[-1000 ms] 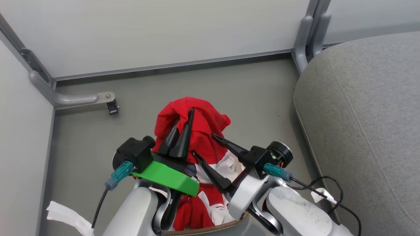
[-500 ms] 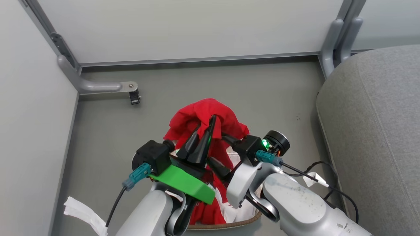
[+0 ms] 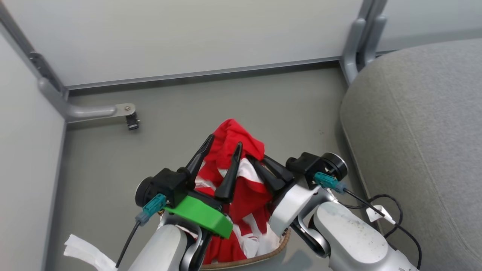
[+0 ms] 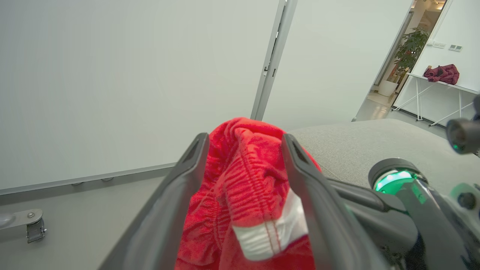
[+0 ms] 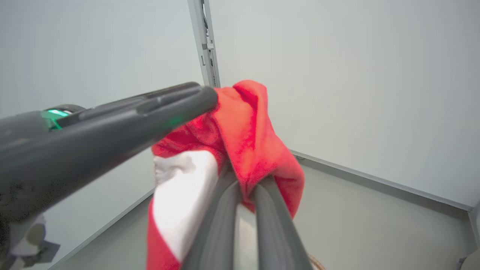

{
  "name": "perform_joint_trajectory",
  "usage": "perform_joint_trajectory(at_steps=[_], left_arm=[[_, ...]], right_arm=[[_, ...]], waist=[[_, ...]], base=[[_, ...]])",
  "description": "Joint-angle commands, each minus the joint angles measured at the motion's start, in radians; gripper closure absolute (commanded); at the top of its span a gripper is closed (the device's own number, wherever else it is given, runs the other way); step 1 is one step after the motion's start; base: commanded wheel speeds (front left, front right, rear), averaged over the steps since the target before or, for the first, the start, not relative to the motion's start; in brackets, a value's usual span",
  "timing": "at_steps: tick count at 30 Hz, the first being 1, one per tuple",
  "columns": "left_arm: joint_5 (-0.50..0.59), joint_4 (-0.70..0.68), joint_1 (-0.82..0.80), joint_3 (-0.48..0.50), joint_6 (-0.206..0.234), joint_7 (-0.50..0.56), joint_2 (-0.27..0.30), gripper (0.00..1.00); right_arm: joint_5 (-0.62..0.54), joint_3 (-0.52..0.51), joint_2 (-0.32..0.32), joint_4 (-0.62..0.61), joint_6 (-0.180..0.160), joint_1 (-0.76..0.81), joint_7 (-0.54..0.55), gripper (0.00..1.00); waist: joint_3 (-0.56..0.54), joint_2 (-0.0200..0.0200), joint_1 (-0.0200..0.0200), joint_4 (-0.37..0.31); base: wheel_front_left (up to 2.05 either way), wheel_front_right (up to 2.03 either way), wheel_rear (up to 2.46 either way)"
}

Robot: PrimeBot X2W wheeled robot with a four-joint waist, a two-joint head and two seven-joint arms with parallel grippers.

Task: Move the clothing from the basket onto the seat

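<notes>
Clothing (image 3: 246,195) hangs above basket (image 3: 260,258), tail inside. Right pincer (image 3: 257,158) clamped on clothing; left pincer (image 3: 225,140) spread wide, clothing loose between. We'd lift tail clear, then swing right to seat (image 3: 414,131).

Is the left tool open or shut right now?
Open. The left tool has its two fingers well apart, with the clothing bunched between them.

Two grippers: left gripper (image 3: 224,140) and right gripper (image 3: 257,157). One bundle of clothing (image 3: 235,133) at their jaws, garments within uncountable. One basket (image 3: 263,256) beneath the jaws, one seat (image 3: 414,131) rightward of them.
</notes>
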Motion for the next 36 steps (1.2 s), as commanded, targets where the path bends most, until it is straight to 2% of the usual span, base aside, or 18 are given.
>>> perform_joint_trajectory(at_steps=[1, 8, 22, 31, 36], left_arm=[[0.013, 0.004, 0.021, 0.009, -0.003, -0.001, 0.013, 0.00], [0.052, 0.003, 0.037, 0.027, -0.003, -0.001, 0.023, 0.00], [0.059, 0.006, 0.030, 0.025, -0.003, -0.001, 0.024, 0.00], [0.022, 0.044, -0.022, -0.078, -0.003, -0.001, 0.019, 0.00], [0.009, 0.057, -0.046, -0.102, -0.003, -0.001, 0.023, 0.00]], right_arm=[[-0.011, -0.016, -0.004, -0.012, -0.001, 0.016, -0.005, 1.00], [-0.032, -0.078, -0.005, -0.059, -0.001, 0.055, -0.005, 1.00], [-0.027, -0.135, -0.009, -0.114, -0.001, 0.117, -0.005, 1.00], [-0.073, -0.272, -0.018, -0.170, -0.001, 0.188, -0.005, 1.00], [-0.100, -0.306, -0.039, -0.177, -0.001, 0.183, -0.005, 1.00]], waist=[[0.011, 0.0000, 0.0000, -0.063], [0.033, 0.0000, 0.0000, -0.192], [0.053, 0.0000, 0.0000, -0.480], [0.074, 0.0000, 0.0000, -0.514], [0.091, 0.0000, 0.0000, -0.517]], base=[[0.00, 0.00, 0.00], [0.00, 0.00, 0.00], [0.00, 0.00, 0.00], [0.00, 0.00, 0.00], [0.00, 0.00, 0.00]])
